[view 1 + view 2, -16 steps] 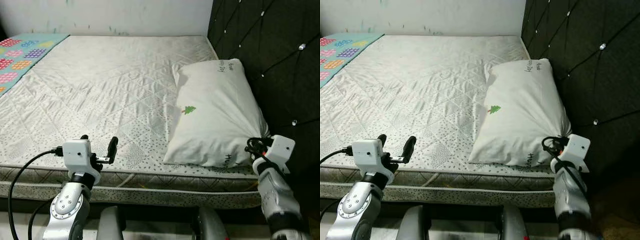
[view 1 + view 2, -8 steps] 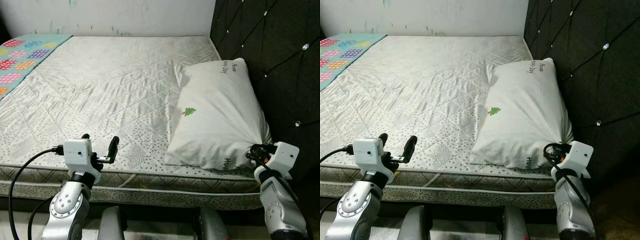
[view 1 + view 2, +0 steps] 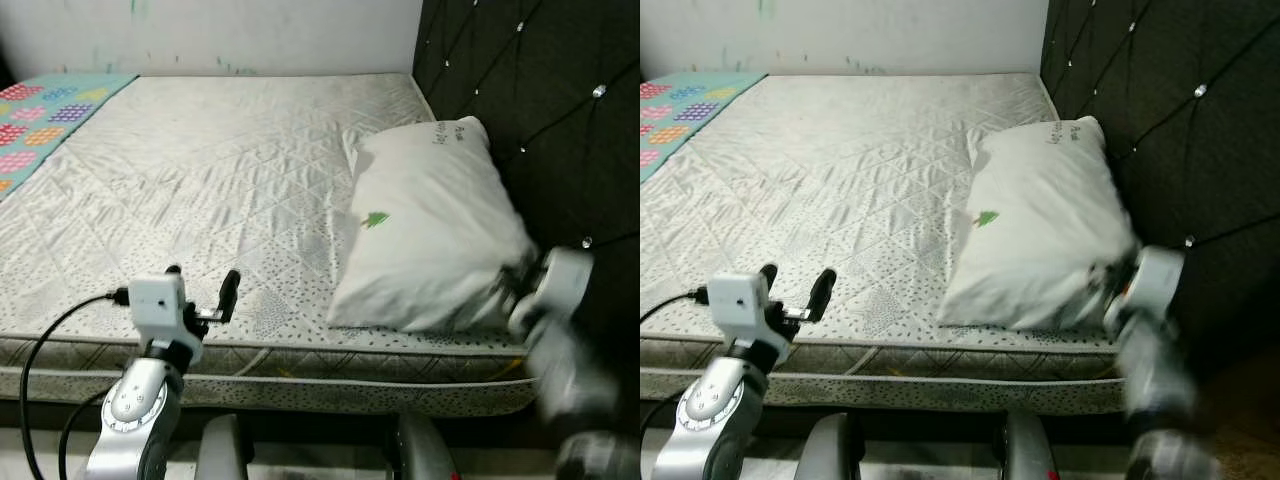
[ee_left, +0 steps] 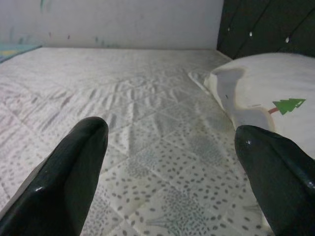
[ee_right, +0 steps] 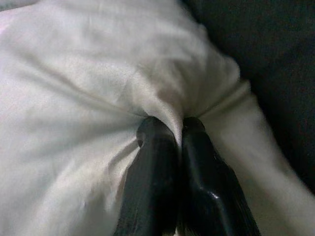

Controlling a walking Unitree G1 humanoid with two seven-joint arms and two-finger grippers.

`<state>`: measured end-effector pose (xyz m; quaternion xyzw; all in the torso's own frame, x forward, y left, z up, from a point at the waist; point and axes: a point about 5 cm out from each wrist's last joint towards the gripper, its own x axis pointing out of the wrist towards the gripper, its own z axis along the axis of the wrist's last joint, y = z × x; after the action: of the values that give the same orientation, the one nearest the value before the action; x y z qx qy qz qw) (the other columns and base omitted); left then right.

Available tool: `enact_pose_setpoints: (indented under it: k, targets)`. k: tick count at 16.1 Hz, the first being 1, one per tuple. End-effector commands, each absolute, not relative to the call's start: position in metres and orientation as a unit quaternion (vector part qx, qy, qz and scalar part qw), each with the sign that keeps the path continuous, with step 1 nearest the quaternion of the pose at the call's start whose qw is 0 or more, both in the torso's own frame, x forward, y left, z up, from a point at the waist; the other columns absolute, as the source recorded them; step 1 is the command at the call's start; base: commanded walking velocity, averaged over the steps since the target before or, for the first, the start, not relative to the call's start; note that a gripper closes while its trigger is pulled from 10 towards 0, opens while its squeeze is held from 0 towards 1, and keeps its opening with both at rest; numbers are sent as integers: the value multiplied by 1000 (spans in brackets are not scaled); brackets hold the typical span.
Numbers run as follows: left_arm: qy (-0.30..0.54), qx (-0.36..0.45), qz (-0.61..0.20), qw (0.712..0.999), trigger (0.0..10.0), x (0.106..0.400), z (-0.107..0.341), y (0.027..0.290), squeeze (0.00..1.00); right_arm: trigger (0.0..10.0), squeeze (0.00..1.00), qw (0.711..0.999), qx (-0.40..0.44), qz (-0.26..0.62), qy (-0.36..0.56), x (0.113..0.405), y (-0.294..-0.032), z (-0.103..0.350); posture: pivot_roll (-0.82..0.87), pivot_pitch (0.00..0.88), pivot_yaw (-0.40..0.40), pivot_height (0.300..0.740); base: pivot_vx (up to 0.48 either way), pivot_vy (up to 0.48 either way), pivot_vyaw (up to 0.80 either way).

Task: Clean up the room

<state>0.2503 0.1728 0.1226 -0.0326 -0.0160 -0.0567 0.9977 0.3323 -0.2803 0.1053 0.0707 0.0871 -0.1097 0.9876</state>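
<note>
A dark tufted headboard point(image 3: 540, 110) stands to the right of a white wall point(image 3: 230, 30).

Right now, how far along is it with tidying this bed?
Still under way: the pillow lies on the mattress by the headboard. In hand: the right gripper pinches the pillow's near corner. The left gripper hovers open. Left: a colourful blanket lies at the far left edge.

Both eye views are looking forward and down over the bed point(image 3: 220, 170), sharing the pillow point(image 3: 430, 240). The left wrist view is skimming low across the mattress; the right wrist view is pressing close against the pillow.
</note>
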Motion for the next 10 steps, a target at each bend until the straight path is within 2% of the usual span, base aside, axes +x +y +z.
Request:
enact_pose_setpoints:
  k: [1,2,6,10]
  targets:
    - [-12,-27,-50,998,10000,250,122,177,0,0,0,991,57,-104,61,342,-283,122,53,0,22,553,0,0,0]
    - [-14,-25,-41,999,10000,249,123,180,0,0,0,994,23,-99,36,363,-294,162,67,0,5,553,0,0,0]
    - [-14,-30,-25,999,10000,242,121,179,0,0,0,991,-10,-131,6,375,-316,211,84,0,-18,553,0,0,0]
    - [-12,-31,-23,999,10000,240,120,180,0,0,0,984,-12,-179,10,364,-345,216,87,0,-20,553,0,0,0]
